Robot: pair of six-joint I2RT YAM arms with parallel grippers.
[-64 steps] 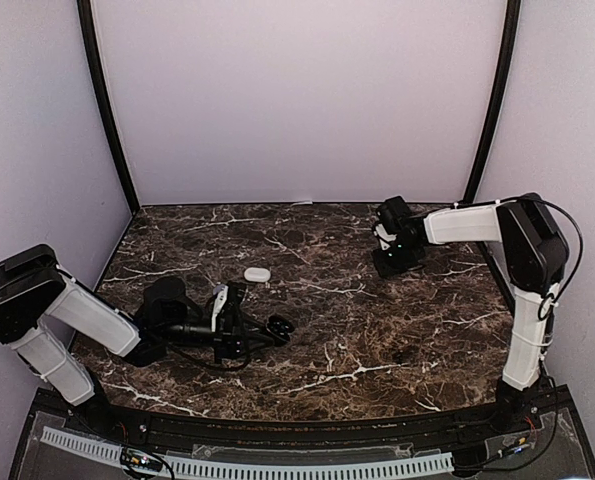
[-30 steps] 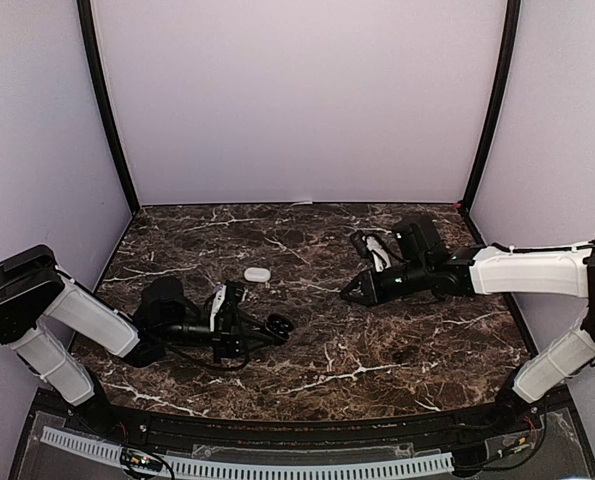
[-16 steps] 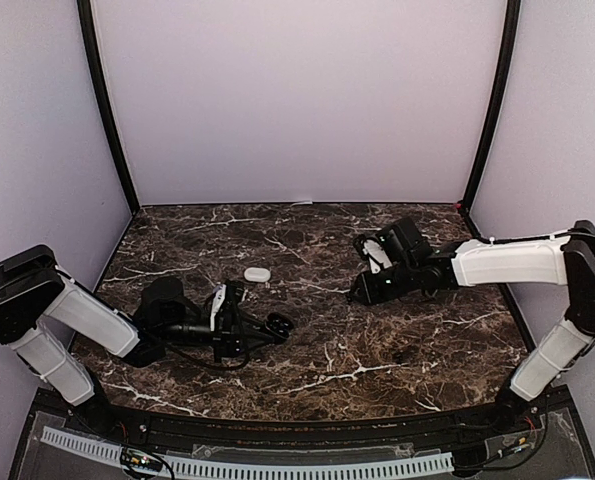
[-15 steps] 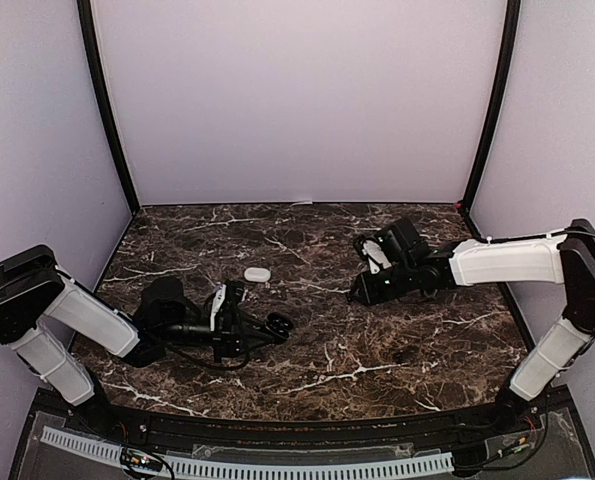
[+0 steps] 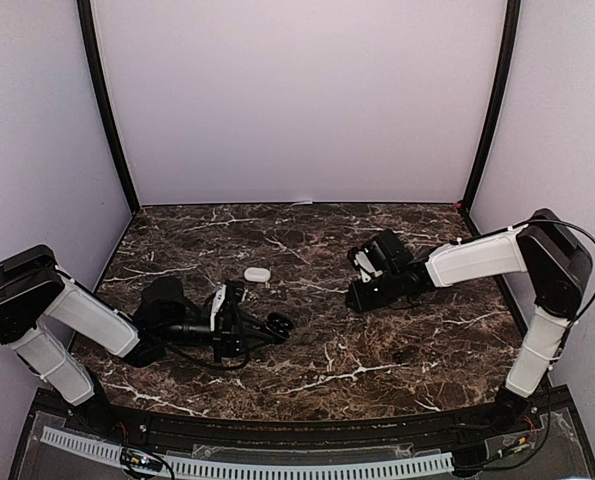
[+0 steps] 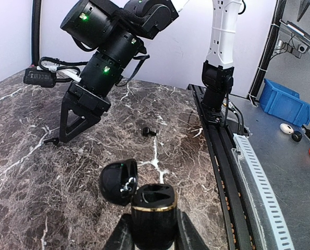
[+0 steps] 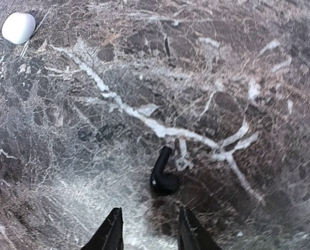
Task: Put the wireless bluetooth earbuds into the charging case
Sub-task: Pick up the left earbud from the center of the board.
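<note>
Right wrist shows earbud before parted end effector.

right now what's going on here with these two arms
The left gripper holds a black charging case with its lid flipped open, raised over the marble table. The right gripper is down at the table with its jaws apart and nothing between them. A dark earbud lies on the marble just ahead of its fingertips, not yet picked up or put in the case. A small white case sits by itself farther back.
</note>
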